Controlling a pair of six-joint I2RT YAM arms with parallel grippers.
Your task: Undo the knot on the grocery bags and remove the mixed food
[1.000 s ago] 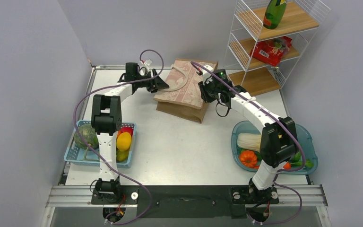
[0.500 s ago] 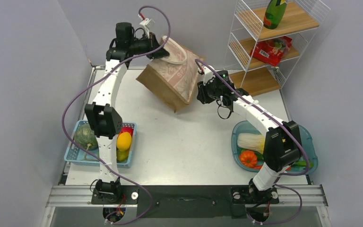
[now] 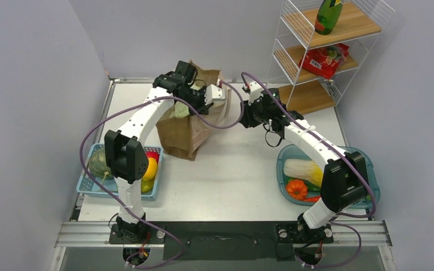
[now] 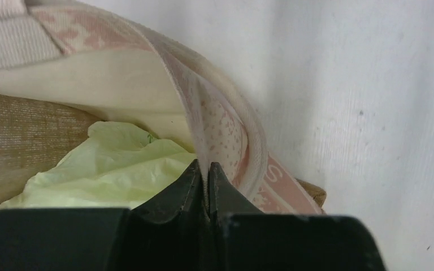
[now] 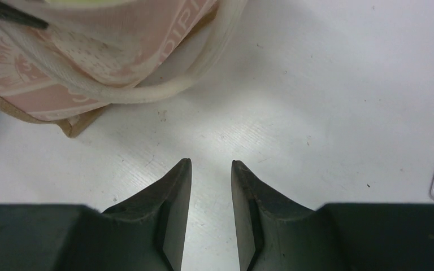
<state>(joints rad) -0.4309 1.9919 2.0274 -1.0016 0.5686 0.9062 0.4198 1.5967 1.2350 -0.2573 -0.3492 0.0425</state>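
Top external view: brown paper bag [image 3: 183, 135], upright on the white table [image 3: 231, 175], toward the far left, mouth up. My left gripper [image 4: 203, 167] is clenched on the bag's pink-printed rim, the paper edge pinched flat between the jaws. Pale green plastic bag [image 4: 110, 172] — crumpled inside the paper bag, just below that rim; its knot I cannot make out. My right gripper [image 5: 211, 165] is released, fingers apart and holding nothing, over bare table just beside the paper bag, the white rope handle [image 5: 164, 90] near. Blue basket [image 3: 85, 183], near left: round green fruit [image 3: 102, 162], mango [image 3: 148, 168], a red item [image 3: 152, 153]. Teal tray [image 3: 368, 165], near right: long white cabbage [image 3: 298, 167], ribbed orange piece [image 3: 296, 189]. Wire shelf [image 3: 356, 25], far right: dark green bottle [image 3: 328, 16], red packet [image 3: 322, 59].
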